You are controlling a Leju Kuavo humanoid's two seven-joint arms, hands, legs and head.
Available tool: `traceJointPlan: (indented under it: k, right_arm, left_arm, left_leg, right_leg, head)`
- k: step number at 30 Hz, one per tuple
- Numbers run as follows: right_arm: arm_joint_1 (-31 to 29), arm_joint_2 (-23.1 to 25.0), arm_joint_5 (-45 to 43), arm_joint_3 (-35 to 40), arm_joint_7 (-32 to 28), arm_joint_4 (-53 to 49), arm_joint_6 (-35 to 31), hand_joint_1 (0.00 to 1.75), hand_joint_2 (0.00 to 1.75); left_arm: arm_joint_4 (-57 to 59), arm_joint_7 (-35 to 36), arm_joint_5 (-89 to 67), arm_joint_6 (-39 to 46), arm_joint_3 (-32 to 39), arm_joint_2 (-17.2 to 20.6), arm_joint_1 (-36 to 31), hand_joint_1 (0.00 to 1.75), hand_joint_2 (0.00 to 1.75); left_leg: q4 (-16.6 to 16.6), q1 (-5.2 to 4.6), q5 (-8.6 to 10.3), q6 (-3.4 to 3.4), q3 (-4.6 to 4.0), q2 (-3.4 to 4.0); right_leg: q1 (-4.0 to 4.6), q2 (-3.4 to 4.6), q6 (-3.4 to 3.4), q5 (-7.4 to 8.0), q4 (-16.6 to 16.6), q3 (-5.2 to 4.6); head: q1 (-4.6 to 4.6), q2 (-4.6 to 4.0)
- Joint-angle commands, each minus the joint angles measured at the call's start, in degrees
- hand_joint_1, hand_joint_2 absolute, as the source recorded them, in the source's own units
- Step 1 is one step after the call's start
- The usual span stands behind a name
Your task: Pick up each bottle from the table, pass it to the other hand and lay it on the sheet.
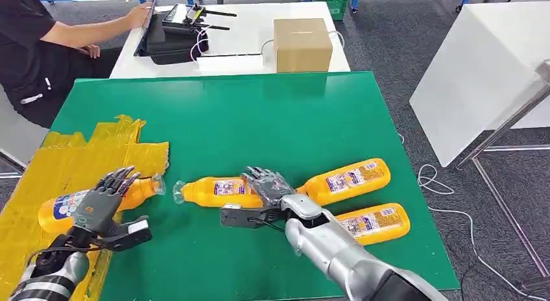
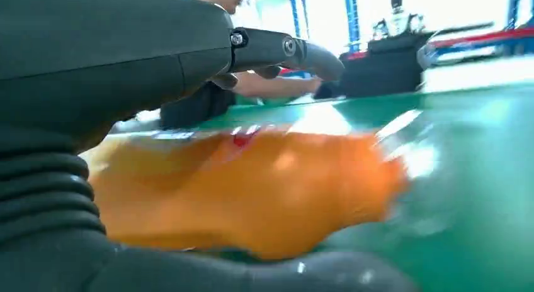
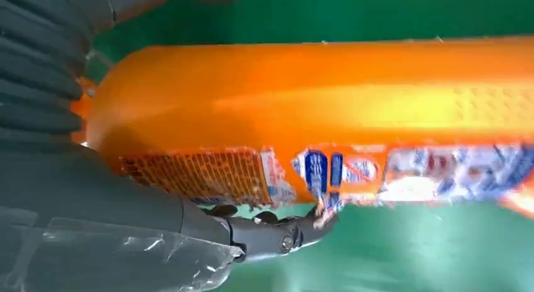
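**Four bottles, two under my hands**

Behind the green counter (image 1: 259,119) stand a box (image 1: 302,44) and a seated person (image 1: 39,48). Two bottles (image 1: 353,178) lie beside my right arm. My left robot hand (image 1: 104,204) hovers fingers spread over a bottle (image 1: 61,207) on the yellow sheet (image 1: 71,159). My right robot hand (image 1: 269,191) lies over the middle bottle (image 1: 214,191); I cannot tell whether it grips.

Orange bottle (image 3: 327,109) lying on its side across the green table (image 3: 390,254). The right hand (image 3: 126,197) lies against its labelled end, one dark finger (image 3: 277,232) beneath the label.
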Motion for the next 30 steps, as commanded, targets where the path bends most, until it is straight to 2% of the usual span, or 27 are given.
traceJointPlan:
  k: [1, 6, 7, 9, 11, 13, 14, 16, 17, 20, 21, 23, 26, 27, 30]
  right_arm:
    - [-1.2, 1.0, 0.3, 2.5, 0.9, 9.5, 1.8, 1.75, 1.75]
    - [-1.1, 1.0, 0.4, 1.9, 1.0, 9.3, 2.1, 1.75, 1.75]
    - [-0.9, 0.8, 0.7, 1.4, 0.8, 9.4, 2.3, 1.75, 1.75]
    - [-0.7, 0.6, 1.1, 0.8, 0.6, 9.5, 2.4, 1.75, 1.75]
    - [0.3, -0.1, 0.5, -1.6, -0.4, 9.1, -0.8, 1.75, 1.75]
    - [1.5, -0.7, -1.2, -5.0, -3.1, 7.4, -6.0, 1.75, 1.75]
    - [2.0, -0.8, -2.2, -6.8, -5.1, 6.1, -8.6, 1.75, 1.75]
    - [4.6, -0.9, -0.6, -9.7, -7.5, -0.2, -22.1, 1.75, 1.75]
    - [6.4, -1.1, 0.2, -10.9, -8.4, -4.4, -24.3, 1.75, 1.75]
    - [8.1, -1.5, 1.7, -11.3, -6.7, -8.8, -22.9, 1.75, 1.75]
    - [9.0, -1.6, 1.8, -12.3, -7.6, -10.5, -23.9, 1.75, 1.75]
    - [12.3, -1.8, 2.9, -14.4, -11.8, -16.3, -29.5, 1.75, 1.75]
    - [18.1, -2.8, 5.3, -14.8, -13.6, -27.6, -33.5, 1.75, 1.75]
    - [20.0, -3.3, 6.3, -14.4, -13.5, -31.3, -34.2, 1.75, 1.75]
    - [20.3, -3.2, 6.6, -14.2, -13.1, -31.7, -34.3, 1.75, 1.75]
  left_arm:
    - [-3.1, -4.3, 8.1, -4.5, 0.7, -5.8, -1.8, 0.0, 0.0]
    - [-4.6, -6.6, 11.8, -6.5, 2.1, -6.5, -1.2, 0.0, 0.0]
    - [-7.9, -11.5, 20.5, -11.6, 5.4, -9.0, -0.2, 0.0, 0.0]
    - [-11.1, -12.0, 25.6, -16.0, 7.5, -11.1, 0.7, 0.0, 0.0]
    - [-13.0, -8.1, 40.1, -32.4, 10.7, -13.8, 1.4, 0.0, 0.0]
    - [-13.8, -7.0, 47.6, -40.3, 11.5, -15.1, 4.2, 0.0, 0.0]
    - [-14.4, -6.5, 50.8, -43.0, 11.8, -16.0, 5.9, 0.0, 0.0]
    - [-17.3, -3.4, 59.6, -48.2, 12.8, -18.6, 11.8, 0.0, 0.0]
    - [-18.2, -1.1, 66.3, -52.0, 13.4, -19.8, 14.3, 0.0, 1.75]
    - [-19.7, -1.4, 66.7, -52.0, 12.6, -19.8, 16.3, 0.0, 1.75]
    - [-18.6, 0.2, 71.9, -54.8, 13.2, -20.5, 15.7, 0.0, 1.75]
    - [-19.4, 1.1, 79.9, -57.6, 14.9, -24.2, 16.5, 0.0, 1.75]
    - [-20.6, 2.1, 83.5, -56.6, 15.3, -28.3, 17.3, 0.0, 1.75]
    - [-21.2, 1.8, 81.8, -54.5, 14.5, -28.7, 17.6, 0.0, 1.75]
    - [-21.3, 1.7, 81.8, -54.4, 14.5, -28.7, 17.4, 0.0, 1.75]
  left_leg:
    - [0.0, 0.09, 0.07, -0.01, 0.0, -0.34]
    - [0.0, 0.06, 0.03, -0.02, 0.16, -0.16]
    - [-0.1, 0.09, 0.05, -0.03, 0.17, -0.21]
    - [-0.1, 0.07, 0.04, 0.0, 0.17, -0.24]
    - [0.0, 0.05, 0.04, 0.01, 0.19, -0.23]
    - [-0.1, 0.09, 0.08, 0.03, 0.23, -0.34]
    - [-0.1, 0.01, 0.04, 0.03, 0.35, -0.13]
    - [-0.1, 0.0, 0.0, 0.02, 0.37, 0.03]
    - [-0.2, 0.0, 0.0, 0.03, 0.36, 0.03]
    - [-0.2, 0.04, -0.08, 0.03, 0.35, 0.15]
    - [0.0, 0.0, -0.07, 0.02, 0.14, 0.05]
    - [0.0, 0.08, -0.14, -0.01, 0.08, -0.02]
    - [0.0, -0.02, -0.08, 0.0, -0.11, -0.19]
    - [0.0, 0.01, -0.11, 0.0, -0.1, -0.22]
    - [0.0, -0.03, -0.07, 0.01, -0.24, -0.18]
  right_leg:
    - [0.08, -0.35, 0.06, 0.02, -0.1, 0.17]
    - [0.04, -0.17, 0.03, 0.0, -0.1, 0.22]
    - [0.08, -0.23, 0.04, 0.02, -0.1, 0.23]
    - [0.06, -0.26, 0.05, 0.01, -0.1, 0.25]
    - [0.04, -0.25, 0.06, 0.0, -0.1, 0.25]
    - [0.08, -0.36, 0.1, 0.05, -0.3, 0.36]
    - [0.01, -0.15, 0.07, 0.01, -0.2, 0.38]
    - [-0.01, 0.01, 0.06, 0.02, -0.2, 0.37]
    - [-0.02, 0.02, 0.08, 0.02, -0.2, 0.37]
    - [-0.04, 0.13, 0.08, -0.01, -0.2, 0.34]
    - [-0.08, 0.02, 0.06, -0.04, 0.0, 0.17]
    - [0.0, -0.05, 0.07, -0.07, -0.1, 0.11]
    - [-0.04, -0.18, 0.06, -0.06, -0.1, -0.06]
    - [-0.02, -0.21, 0.07, -0.09, -0.1, -0.02]
    - [-0.06, -0.18, 0.06, -0.05, -0.1, -0.16]
  head:
    - [0.0, 0.0]
    - [0.0, 0.0]
    - [-0.02, 0.0]
    - [0.0, 0.0]
    - [-0.02, 0.0]
    - [-0.02, 0.0]
    - [-0.02, 0.0]
    - [0.0, 0.0]
    - [-0.02, 0.0]
    - [0.02, 0.0]
    - [0.0, 0.0]
    - [0.0, 0.0]
    - [0.0, 0.0]
    - [0.0, 0.0]
    - [0.0, 0.0]
